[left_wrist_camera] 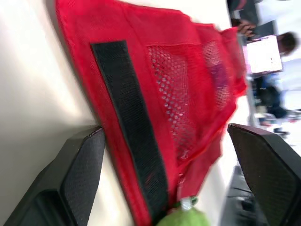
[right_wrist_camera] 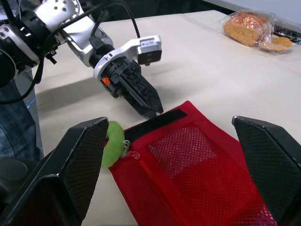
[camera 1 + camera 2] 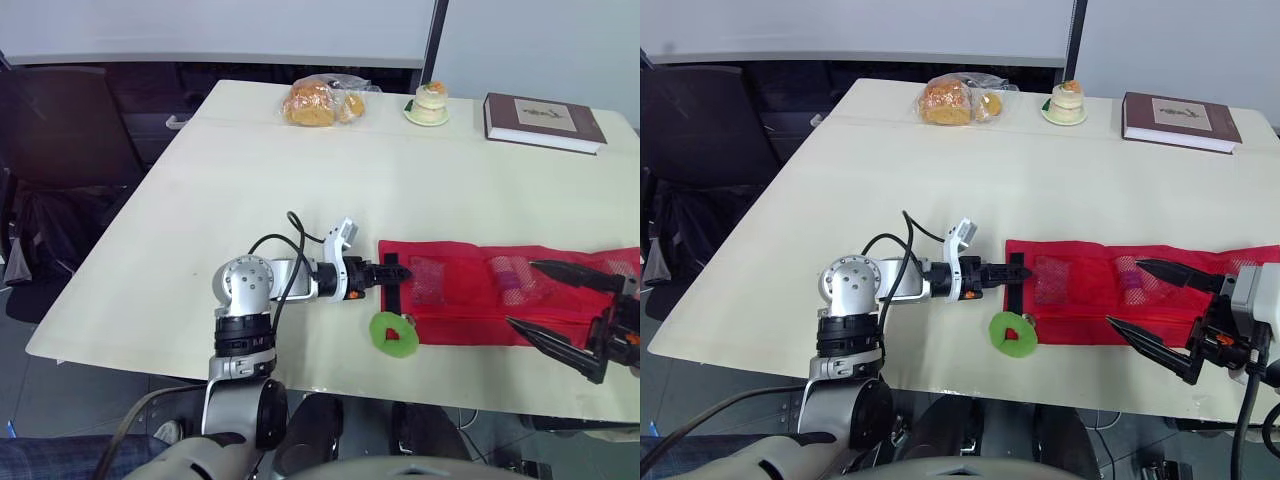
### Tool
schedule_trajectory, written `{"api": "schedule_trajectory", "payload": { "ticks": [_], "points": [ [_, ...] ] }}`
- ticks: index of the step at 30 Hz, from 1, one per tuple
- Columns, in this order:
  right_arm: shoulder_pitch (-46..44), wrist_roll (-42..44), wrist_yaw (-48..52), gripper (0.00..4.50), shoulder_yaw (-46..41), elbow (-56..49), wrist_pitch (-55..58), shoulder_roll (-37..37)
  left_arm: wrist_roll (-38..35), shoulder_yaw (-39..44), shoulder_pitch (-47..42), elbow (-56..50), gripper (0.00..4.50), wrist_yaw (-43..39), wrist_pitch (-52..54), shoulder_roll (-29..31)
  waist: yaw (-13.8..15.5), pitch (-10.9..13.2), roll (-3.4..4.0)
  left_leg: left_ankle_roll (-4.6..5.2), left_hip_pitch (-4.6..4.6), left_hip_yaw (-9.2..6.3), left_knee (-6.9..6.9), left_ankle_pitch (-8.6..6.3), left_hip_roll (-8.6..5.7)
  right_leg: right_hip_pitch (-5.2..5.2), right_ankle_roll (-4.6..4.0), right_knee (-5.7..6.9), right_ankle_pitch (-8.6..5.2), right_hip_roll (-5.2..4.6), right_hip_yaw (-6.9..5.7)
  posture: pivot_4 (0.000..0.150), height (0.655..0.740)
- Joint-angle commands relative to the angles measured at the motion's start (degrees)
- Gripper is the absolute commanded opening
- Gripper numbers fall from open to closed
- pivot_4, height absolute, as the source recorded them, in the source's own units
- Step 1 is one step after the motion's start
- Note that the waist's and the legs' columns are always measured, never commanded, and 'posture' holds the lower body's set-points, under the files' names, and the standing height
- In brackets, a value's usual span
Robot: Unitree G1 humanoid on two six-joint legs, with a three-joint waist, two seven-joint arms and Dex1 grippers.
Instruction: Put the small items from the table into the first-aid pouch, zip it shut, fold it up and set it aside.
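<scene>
Red mesh forms the first-aid pouch, which lies unfolded along the near edge of the tabletop, on the right, running out of view past the right side. A pink item sits inside one of its mesh pockets. A black strip crosses its left end, and a green ring touches its near left corner. The left claw points right with its tip at that strip. The right claw is spread wide over the pouch's near right part. Along the far edge stand bagged bread, a small cake on a plate and a brown book. A dark chair stands left of the tabletop.

From the left wrist, the left claw's fingers stand well apart, one low by the tabletop, with the pouch's strip end in the gap. Whether either touches the fabric, I cannot tell.

From the right wrist, the right claw's fingers are likewise apart, with red mesh between them. A small metal loop sits between the green ring and the pouch's corner.
</scene>
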Motion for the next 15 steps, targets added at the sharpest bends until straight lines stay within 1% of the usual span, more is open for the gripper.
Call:
{"api": "schedule_trajectory", "payload": {
  "ticks": [1,2,3,5,6,8,9,10,15],
  "points": [
    [0.6,0.7,-0.6,4.50,-2.4,-1.7,-0.9,0.4,-1.1,0.9,-1.5,6.9,3.79,0.4,1.7,-2.0,-0.1,0.0,-0.01,0.09,-0.02,0.07,0.00,-0.05,-0.04,0.00,-0.07,-0.10,0.05,-0.06,0.02,0.150,0.7289],
    [0.9,0.7,-0.7,4.50,-2.6,-2.0,-0.9,0.5,-0.7,1.4,-2.1,7.4,3.56,0.0,1.7,-2.1,-0.2,0.0,-0.02,0.09,-0.03,0.07,0.00,-0.05,-0.04,0.00,-0.07,-0.11,0.05,-0.07,0.03,0.150,0.7289],
    [1.2,0.8,-0.9,4.50,-2.8,-2.3,-1.0,0.6,-0.4,1.4,-2.5,7.6,3.04,-0.4,1.7,-2.0,-0.3,0.0,-0.05,0.13,-0.05,0.09,0.00,-0.07,-0.04,0.00,-0.07,-0.15,0.06,-0.09,0.03,0.150,0.7289],
    [1.6,0.9,-1.3,4.50,-3.0,-2.7,-1.0,0.8,-0.6,1.1,-2.9,7.7,2.36,-1.1,1.7,-1.8,-0.4,0.1,-0.07,0.14,-0.08,0.09,0.00,-0.08,-0.04,-0.02,-0.07,-0.20,0.06,-0.10,0.03,0.150,0.7289],
    [1.8,1.0,-1.4,4.50,-3.1,-2.9,-1.0,0.9,-0.8,1.3,-3.0,7.7,1.79,-1.6,1.7,-1.7,-0.4,0.1,-0.07,0.14,-0.09,0.09,0.00,-0.08,-0.03,-0.02,-0.07,-0.21,0.06,-0.19,0.04,0.150,0.7289],
    [2.1,1.1,-1.7,4.50,-3.2,-3.2,-1.1,1.1,-1.5,1.3,-3.2,7.1,0.93,-2.6,1.7,-1.4,-0.4,0.1,-0.08,0.13,-0.10,0.07,0.00,-0.08,-0.01,-0.03,-0.07,-0.21,0.06,-0.28,0.03,0.150,0.7289],
    [2.2,1.1,-1.9,4.50,-3.2,-3.3,-1.1,1.2,-1.7,1.2,-3.2,6.6,0.40,-3.3,1.7,-1.0,-0.3,0.1,-0.07,0.13,-0.09,0.07,-0.01,-0.08,-0.01,-0.03,-0.07,-0.21,0.06,-0.29,0.03,0.150,0.7289],
    [2.3,1.1,-2.0,4.50,-3.1,-3.4,-1.2,1.2,-1.8,1.0,-3.2,6.3,0.04,-3.8,1.7,-0.7,-0.3,0.1,-0.07,0.12,-0.09,0.06,-0.01,-0.08,-0.01,-0.03,-0.07,-0.21,0.06,-0.31,0.03,0.150,0.7289],
    [1.1,1.2,-3.1,4.50,-1.5,-3.8,-1.1,1.2,0.0,-0.1,-3.3,5.9,0.04,-6.8,0.5,2.2,-0.5,0.1,-0.07,0.11,-0.09,0.07,-0.01,-0.08,0.00,-0.04,-0.08,-0.21,0.07,-0.34,0.07,0.150,0.7289]
  ]
}}
